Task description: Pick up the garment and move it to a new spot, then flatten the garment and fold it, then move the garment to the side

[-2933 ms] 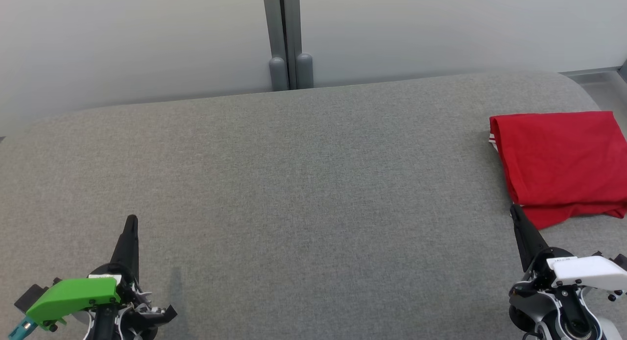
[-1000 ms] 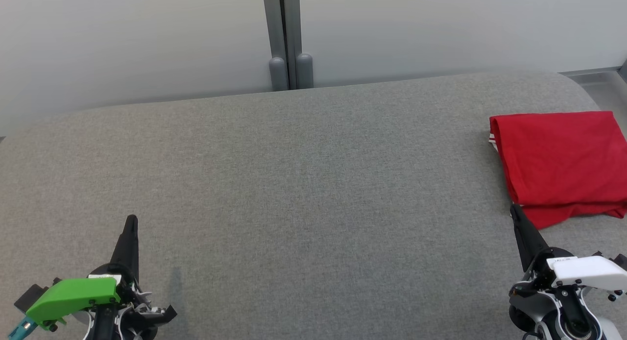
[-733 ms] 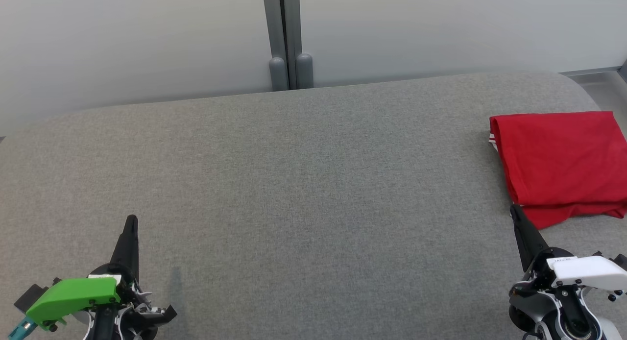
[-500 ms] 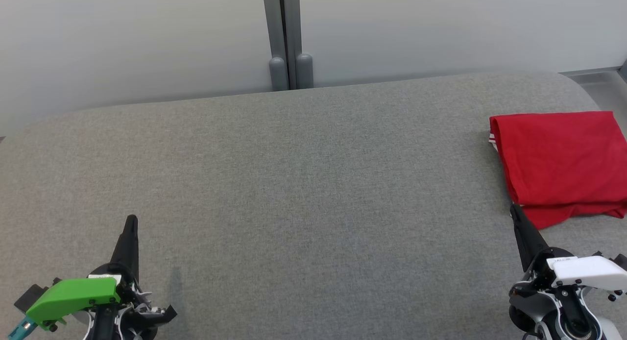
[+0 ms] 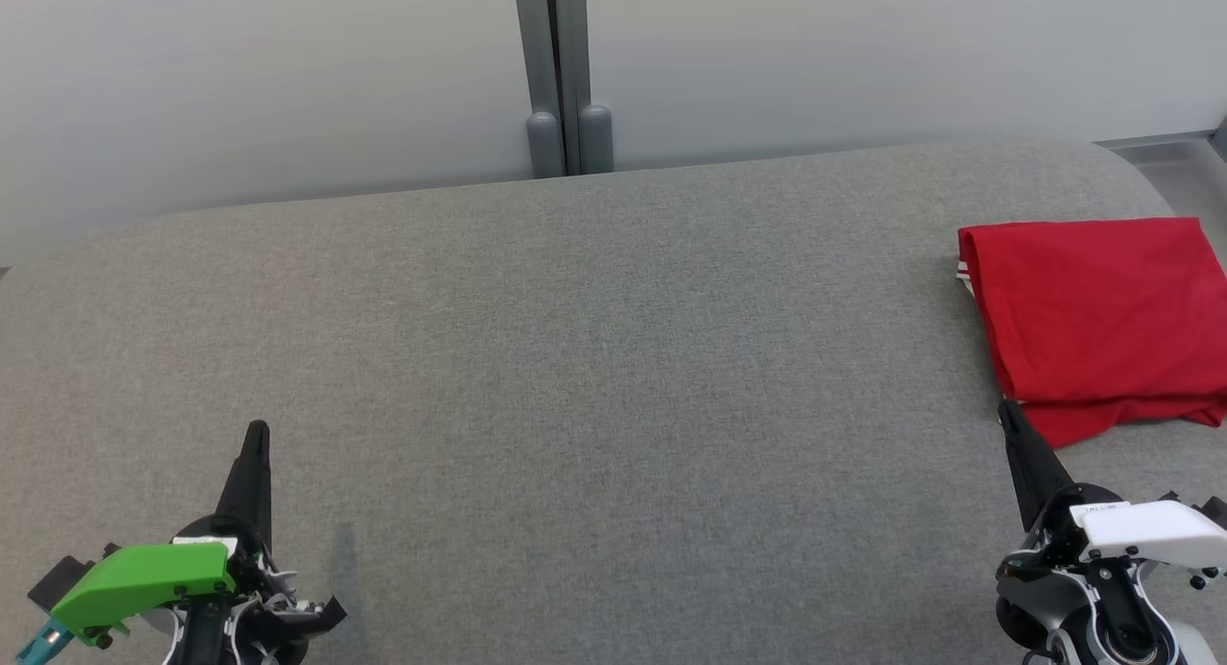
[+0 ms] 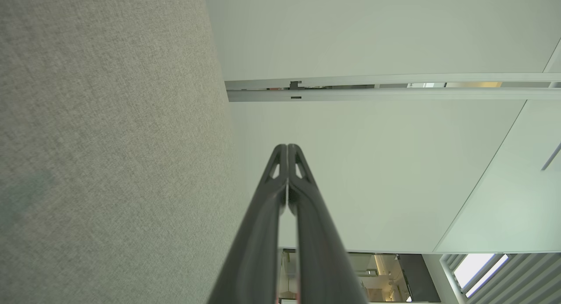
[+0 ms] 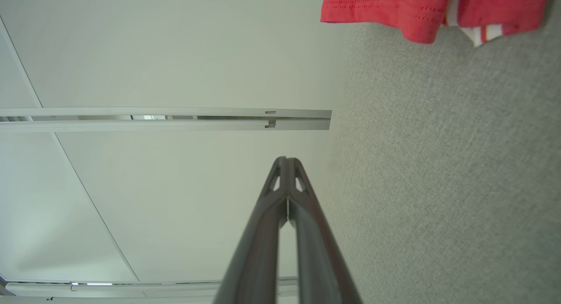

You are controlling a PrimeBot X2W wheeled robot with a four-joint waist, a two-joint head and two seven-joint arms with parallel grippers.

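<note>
One folded red garment [image 5: 1098,320] sits at the frame's right edge on the grey counter [image 5: 575,358]; two grippers, left gripper [image 5: 256,433] lower left, right gripper [image 5: 1006,411] lower right beside it, jaws pressed together, empty.

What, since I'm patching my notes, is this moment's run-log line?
garment: folded, right end of grey surface | left gripper: shut, empty | right gripper: shut, empty, tip beside garment | stage: garment set aside

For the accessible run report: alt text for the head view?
A folded red garment lies at the right edge of a grey fabric surface, before a pale wall. The left pincer and right pincer sit shut and empty at the lower corners, the right one close to the cloth.
</note>
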